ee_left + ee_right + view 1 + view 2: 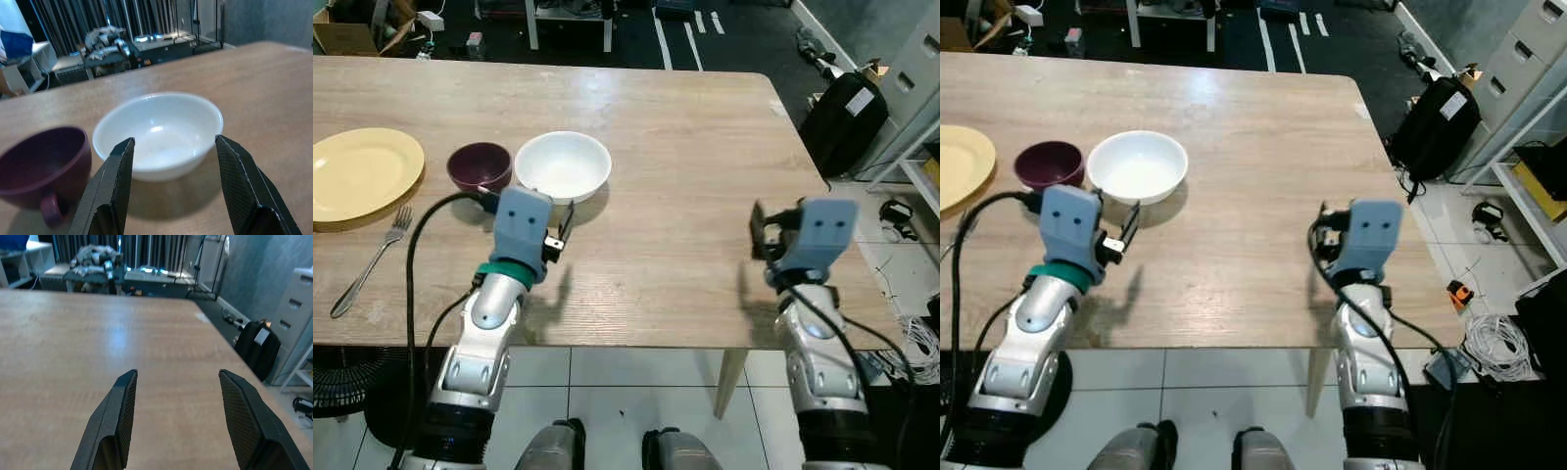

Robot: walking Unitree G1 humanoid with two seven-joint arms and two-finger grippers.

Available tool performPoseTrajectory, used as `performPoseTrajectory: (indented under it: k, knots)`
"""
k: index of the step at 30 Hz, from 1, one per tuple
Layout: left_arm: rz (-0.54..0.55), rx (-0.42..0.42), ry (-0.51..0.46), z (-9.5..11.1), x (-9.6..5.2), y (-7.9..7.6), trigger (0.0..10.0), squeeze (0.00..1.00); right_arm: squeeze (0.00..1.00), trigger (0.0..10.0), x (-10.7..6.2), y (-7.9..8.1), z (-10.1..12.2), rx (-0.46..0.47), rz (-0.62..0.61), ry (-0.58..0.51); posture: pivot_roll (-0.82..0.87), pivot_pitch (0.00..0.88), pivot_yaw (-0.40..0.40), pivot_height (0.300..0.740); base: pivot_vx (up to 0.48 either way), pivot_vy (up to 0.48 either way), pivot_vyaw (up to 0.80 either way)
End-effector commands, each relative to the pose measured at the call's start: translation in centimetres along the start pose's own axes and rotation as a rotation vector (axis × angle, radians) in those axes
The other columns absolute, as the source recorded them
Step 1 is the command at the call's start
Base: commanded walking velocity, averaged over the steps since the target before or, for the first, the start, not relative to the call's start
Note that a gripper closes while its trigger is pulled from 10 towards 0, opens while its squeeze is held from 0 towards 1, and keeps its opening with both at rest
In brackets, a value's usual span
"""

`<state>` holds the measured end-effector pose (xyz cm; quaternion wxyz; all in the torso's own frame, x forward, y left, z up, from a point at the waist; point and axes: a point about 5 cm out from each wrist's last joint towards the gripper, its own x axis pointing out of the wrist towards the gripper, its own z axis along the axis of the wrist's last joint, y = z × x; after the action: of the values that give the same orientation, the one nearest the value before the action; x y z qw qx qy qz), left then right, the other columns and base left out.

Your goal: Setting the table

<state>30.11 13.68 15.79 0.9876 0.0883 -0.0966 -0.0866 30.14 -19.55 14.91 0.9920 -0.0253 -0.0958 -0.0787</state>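
Note:
A white bowl [563, 164] stands on the wooden table [685, 166], with a purple mug [480, 166] touching or nearly touching its left side. Further left lie a yellow plate [362, 174] and, nearer the front edge, a silver fork [374, 259]. My left gripper [560, 227] hovers just in front of the bowl. It is open, and the bowl [159, 132] and mug [44, 164] sit just beyond its fingertips. My right gripper [771, 233] is open over bare table [146, 342] near the right edge, holding nothing.
A black bag [847, 117] and a white drawer cabinet [911, 88] stand on the floor to the right of the table. Loose cables [915, 338] lie near the right front corner. A cardboard box [352, 29] sits beyond the far left corner.

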Motion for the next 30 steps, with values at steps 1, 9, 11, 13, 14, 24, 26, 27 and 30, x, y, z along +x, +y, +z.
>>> performPoseTrajectory:
  k: [1, 9, 11, 13, 14, 24, 26, 27, 30]
  knots:
    - [-0.001, -0.008, 0.016, -0.2, 0.3, -0.1, 10.0, 0.00, 0.00, 10.0, 0.1, -0.3, 0.6, 0.015, -0.017, -0.028, 0.01, 0.000, 0.009, 0.740, 0.000, 0.000, 0.00]
    - [0.024, -0.030, 0.020, 0.0, 0.6, -0.5, 10.0, 0.00, 0.00, 10.0, -0.2, 0.5, 0.3, 0.025, 0.006, -0.018, 0.01, 0.000, 0.008, 0.740, 0.000, 0.000, 0.00]
    - [0.017, -0.032, 0.025, 0.1, 0.5, -0.7, 10.0, 0.00, 0.00, 10.0, -0.2, 0.7, 0.3, 0.028, 0.010, -0.017, 0.01, 0.000, 0.010, 0.740, 0.000, 0.000, 0.00]
    - [0.014, -0.032, 0.028, 0.1, 0.4, -0.8, 10.0, 0.00, 0.00, 10.0, -0.2, 0.7, 0.3, 0.028, 0.010, -0.016, 0.01, 0.000, 0.010, 0.740, 0.000, 0.000, 0.00]
    - [0.014, -0.032, 0.028, 0.1, 0.4, -0.8, 10.0, 0.00, 0.00, 10.0, -0.2, 0.7, 0.3, 0.028, 0.010, -0.016, 0.01, 0.000, 0.010, 0.740, 0.000, 0.000, 0.00]
    - [0.011, -0.033, 0.036, 0.1, 0.4, -0.7, 10.0, 0.00, 0.00, 10.0, -0.1, 0.7, 0.2, 0.031, 0.006, -0.008, 0.01, 0.000, 0.013, 0.740, -0.404, 0.000, 0.00]
    - [0.011, -0.033, 0.035, 0.1, 0.4, -0.7, 10.0, 0.00, 0.00, 10.0, -0.1, 0.8, 0.2, 0.031, 0.007, -0.008, 0.01, 0.000, 0.013, 0.740, -0.480, 0.000, 0.00]
    - [0.011, -0.034, 0.035, 0.1, 0.4, -0.7, 10.0, 0.00, 0.00, 10.0, -0.1, 0.8, 0.2, 0.031, 0.007, -0.008, 0.01, 0.000, 0.014, 0.740, -0.480, 0.000, 0.00]
    - [0.010, -0.035, 0.035, 0.1, 0.4, -0.8, 10.0, 0.00, 0.00, 10.0, -0.1, 0.8, 0.2, 0.031, 0.005, -0.008, 0.01, 0.000, 0.016, 0.740, -0.480, 0.000, 0.00]
